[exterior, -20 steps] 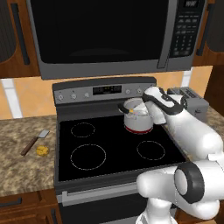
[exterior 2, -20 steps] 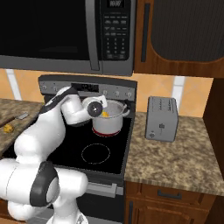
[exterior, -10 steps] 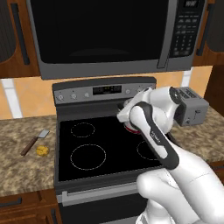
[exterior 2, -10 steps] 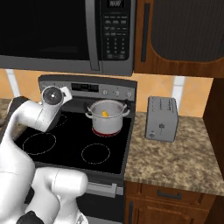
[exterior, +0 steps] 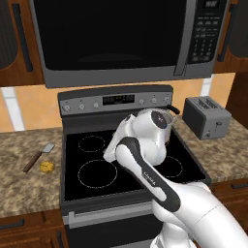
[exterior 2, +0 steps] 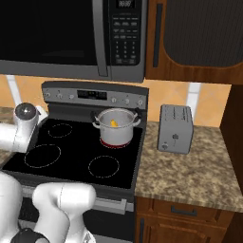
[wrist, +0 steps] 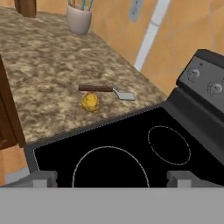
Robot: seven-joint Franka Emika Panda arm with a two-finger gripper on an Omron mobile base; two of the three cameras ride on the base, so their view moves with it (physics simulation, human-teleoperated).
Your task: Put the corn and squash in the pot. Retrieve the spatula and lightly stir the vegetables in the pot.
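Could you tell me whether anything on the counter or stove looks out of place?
Nothing is spilled or damaged. The squash lies loose on the counter beside the spatula, apart from it, while the corn already sits in the pot on the stove.

Lighting's flat and even everywhere, typical render, no obvious light source. Barely any shadows; the microwave [exterior: 121,41] front stays dark with a faint sheen. Hand view looks soft and low-res, everything slightly blurry, no edge warping.
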